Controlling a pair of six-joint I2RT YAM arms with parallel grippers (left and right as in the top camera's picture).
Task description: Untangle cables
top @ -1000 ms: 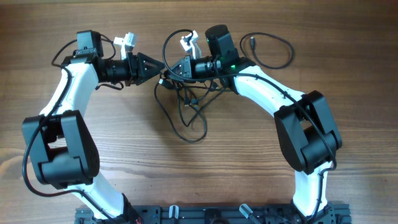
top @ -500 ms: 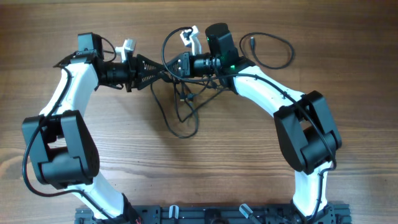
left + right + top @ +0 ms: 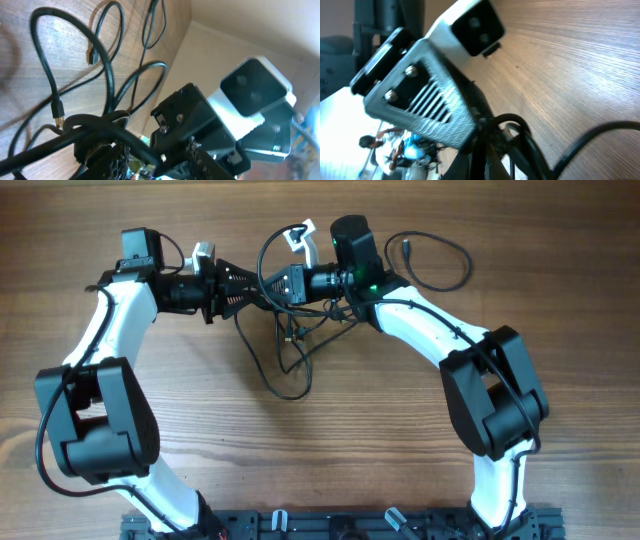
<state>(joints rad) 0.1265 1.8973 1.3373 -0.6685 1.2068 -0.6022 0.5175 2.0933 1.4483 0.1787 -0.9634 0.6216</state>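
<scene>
The two grippers are meeting tip to tip in the upper centre of the overhead frame. The right gripper [image 3: 272,283] is pinching its fingers tight on the cables [image 3: 291,330]. Their knot is sitting at that meeting point, while loose loops are trailing down toward the frame's centre over the wooden table [image 3: 330,470]. The left gripper [image 3: 252,281] is standing partly spread with cords crossing its fingers (whether it is actually clamping them, I cannot tell). A separate cable [image 3: 466,265] is lying looped in the upper right.
</scene>
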